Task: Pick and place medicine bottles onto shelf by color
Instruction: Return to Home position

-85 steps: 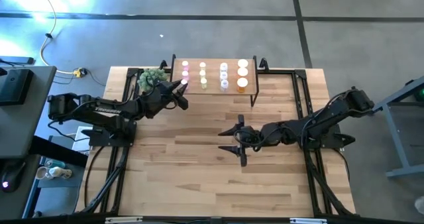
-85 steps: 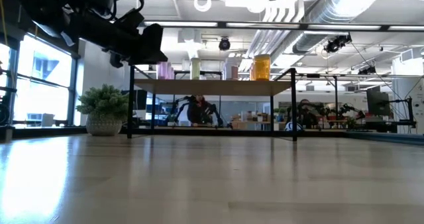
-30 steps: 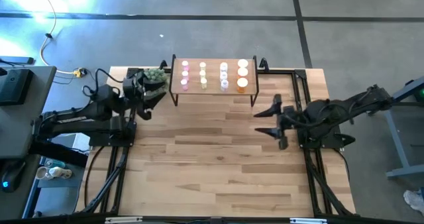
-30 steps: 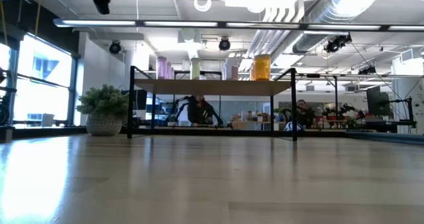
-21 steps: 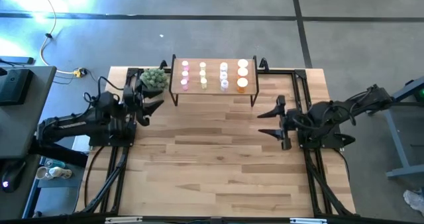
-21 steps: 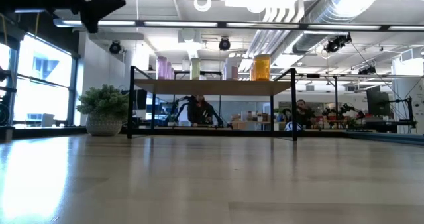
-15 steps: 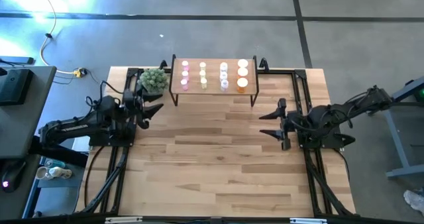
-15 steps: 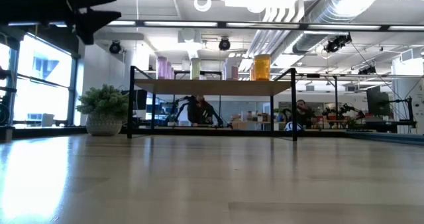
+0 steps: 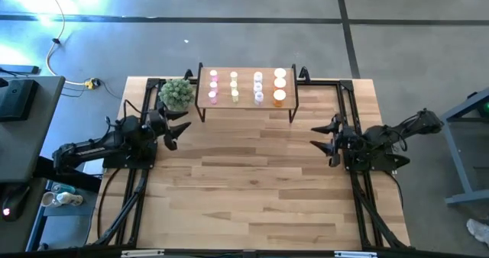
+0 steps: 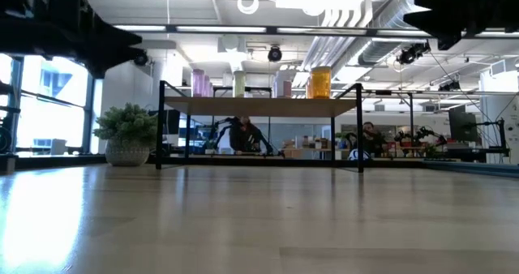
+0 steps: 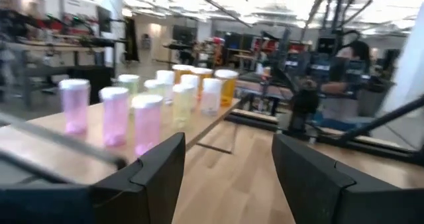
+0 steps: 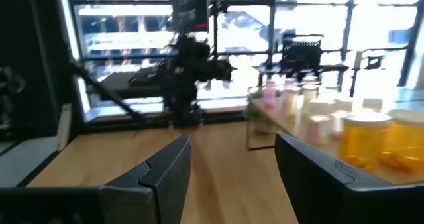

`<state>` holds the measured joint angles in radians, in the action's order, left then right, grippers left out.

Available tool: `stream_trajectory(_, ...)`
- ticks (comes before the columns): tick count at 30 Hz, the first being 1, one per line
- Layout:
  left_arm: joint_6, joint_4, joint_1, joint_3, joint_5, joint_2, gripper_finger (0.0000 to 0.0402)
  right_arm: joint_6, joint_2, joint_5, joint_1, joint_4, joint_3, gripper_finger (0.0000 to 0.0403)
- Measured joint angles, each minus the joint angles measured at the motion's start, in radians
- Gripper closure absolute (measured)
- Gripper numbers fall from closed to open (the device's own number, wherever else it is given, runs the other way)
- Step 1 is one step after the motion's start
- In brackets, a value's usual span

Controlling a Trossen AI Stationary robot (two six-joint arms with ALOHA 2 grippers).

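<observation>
Shelf [image 9: 246, 91]: a small light-wood riser on black legs, at the far edge of the counter [image 9: 252, 182], just beside a potted plant [image 9: 176, 94].
Bottles: all stand upright on the shelf top in four colour columns; none shows on the counter.
Column order, from the plant side: pink bottles [image 9: 213, 87], yellow-green bottles [image 9: 234, 86], clear bottles [image 9: 258, 88], orange bottles [image 9: 280, 96].
Left claw [image 9: 175, 130]: fingers spread with nothing between them, raised at the left edge of the counter, near the plant and apart from the shelf.
Right claw [image 9: 325, 142]: fingers likewise spread and empty, at the right edge of the counter, well apart from the shelf.
Likely weight: very light; small plastic vials with white caps.
Likely stiffness: walls rigid enough for a firm pinch, though a hard squeeze may flex them.
Likely surface: smooth and round, so prone to slip or twist between flat fingers.
Stability: probably easy to topple, as neighbours in a column stand close together.
Suggested hold: across the body just below the cap, fingers entering the gaps between columns.
Task state: sorting appears complete.
</observation>
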<state>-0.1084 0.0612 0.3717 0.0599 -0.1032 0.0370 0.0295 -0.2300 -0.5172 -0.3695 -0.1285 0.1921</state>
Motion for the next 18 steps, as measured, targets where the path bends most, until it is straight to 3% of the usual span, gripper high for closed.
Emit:
stream_trajectory(3, 0.02, 0.006, 0.0, -0.052, -0.017, -0.03, 0.0186, 0.032, 0.07, -0.016, 0.001, 0.007, -0.034, 0.0194)
stream_trajectory(10, 0.041, -0.005, 0.0, -0.048, -0.071, -0.034, 0.0186, 0.0, 0.199, -0.04, 0.0, 0.033, -0.138, 0.0194)
stream_trajectory(18, 0.049, -0.028, 0.0, -0.048, -0.08, -0.019, 0.0186, -0.105, 0.23, -0.239, 0.0, 0.1, -0.163, 0.0194)
